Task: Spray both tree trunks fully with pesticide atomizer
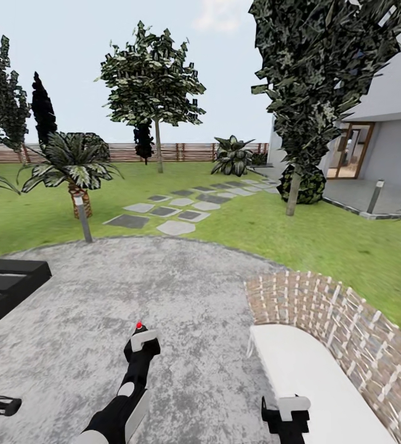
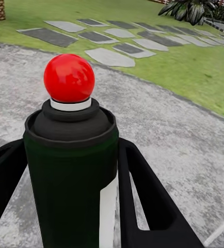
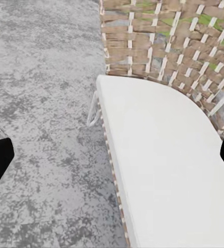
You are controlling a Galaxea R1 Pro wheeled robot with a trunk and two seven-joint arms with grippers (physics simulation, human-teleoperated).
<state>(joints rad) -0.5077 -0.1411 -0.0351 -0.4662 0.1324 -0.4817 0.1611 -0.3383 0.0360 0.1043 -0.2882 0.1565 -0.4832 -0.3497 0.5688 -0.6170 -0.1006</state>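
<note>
My left gripper point(image 1: 141, 344) is shut on the pesticide atomizer point(image 2: 70, 170), a dark bottle held upright over the paved patch, with a red ball point(image 2: 69, 77) on top. A black finger point(image 2: 148, 196) presses each side of it. One tree point(image 1: 154, 80) stands far ahead across the garden lawn point(image 1: 299, 234), its thin trunk point(image 1: 159, 151) near the fence. The other tree point(image 1: 323, 74) rises at the right by the house, trunk point(image 1: 293, 192) bare. No pesticide is in view. My right gripper point(image 3: 112, 157) hangs open over a white bench.
A curved wicker backrest point(image 1: 348, 327) backs the white bench point(image 1: 311, 382) at the right. A black block point(image 1: 3, 290) lies left. A lamp post point(image 1: 83, 219) and a palm point(image 1: 71, 163) edge the paving. Stepping stones point(image 1: 175, 213) cross the grass.
</note>
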